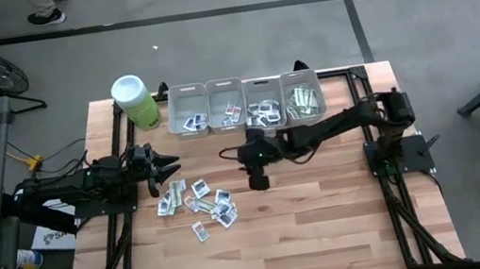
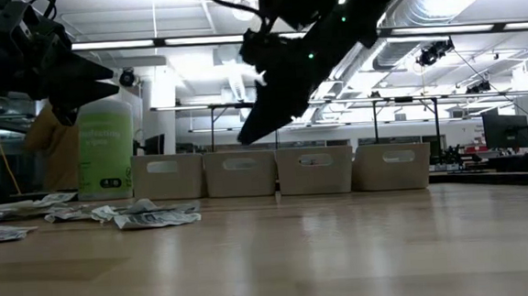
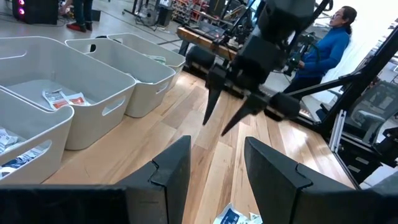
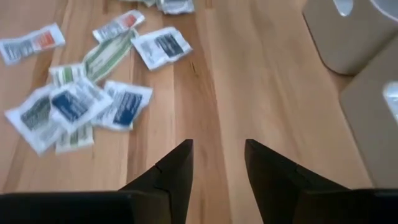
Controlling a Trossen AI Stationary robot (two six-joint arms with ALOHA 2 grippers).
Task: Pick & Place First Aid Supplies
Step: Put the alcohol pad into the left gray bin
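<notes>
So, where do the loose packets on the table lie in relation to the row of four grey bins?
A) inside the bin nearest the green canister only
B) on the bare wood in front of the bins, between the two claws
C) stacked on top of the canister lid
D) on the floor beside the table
B: the high view shows the loose packets scattered on the wooden table, nearer than the bins, between the left claw and the right claw.

A grey concrete floor (image 1: 236, 44) with dark lines fills the top of the high view. In the low view, ceiling strip lights (image 2: 184, 41) and ducts (image 2: 476, 6) run overhead; a monitor (image 2: 506, 131) stands at far right.
</notes>
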